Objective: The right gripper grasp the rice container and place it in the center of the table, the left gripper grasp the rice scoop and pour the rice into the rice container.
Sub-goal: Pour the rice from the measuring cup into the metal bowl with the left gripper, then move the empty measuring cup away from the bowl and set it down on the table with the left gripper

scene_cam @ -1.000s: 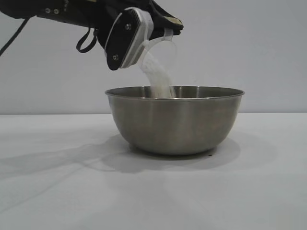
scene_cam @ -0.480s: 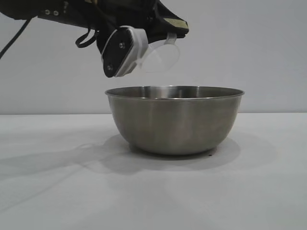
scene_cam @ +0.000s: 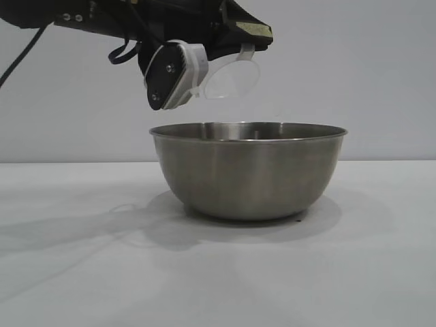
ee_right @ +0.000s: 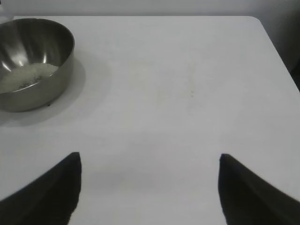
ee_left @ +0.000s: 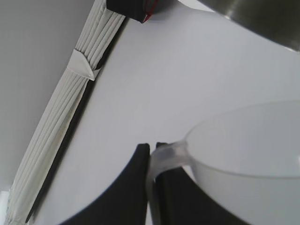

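The rice container [scene_cam: 248, 174], a large steel bowl, stands on the white table [scene_cam: 82, 272]. Above its left rim my left gripper [scene_cam: 243, 42] is shut on the loop handle of the rice scoop [scene_cam: 231, 76], a clear cup that hangs tipped on its side and looks empty. In the left wrist view the fingers [ee_left: 136, 187] pinch the handle beside the scoop [ee_left: 243, 154], with the container [ee_left: 267, 21] farther off. The rice [ee_right: 26, 75] lies in a heap inside the container [ee_right: 63, 58]. My right gripper [ee_right: 150, 157] is open over bare table, well apart from the container, and holds nothing.
A white pleated strip [ee_left: 77, 101] and a black object with a red mark [ee_left: 133, 7] run along the table's far side in the left wrist view. The table's edge and rounded corner [ee_right: 267, 33] show in the right wrist view.
Earlier rice was streaming from the scoop into the container. The stream has stopped, and the scoop has tilted back slightly. The right gripper has not moved.
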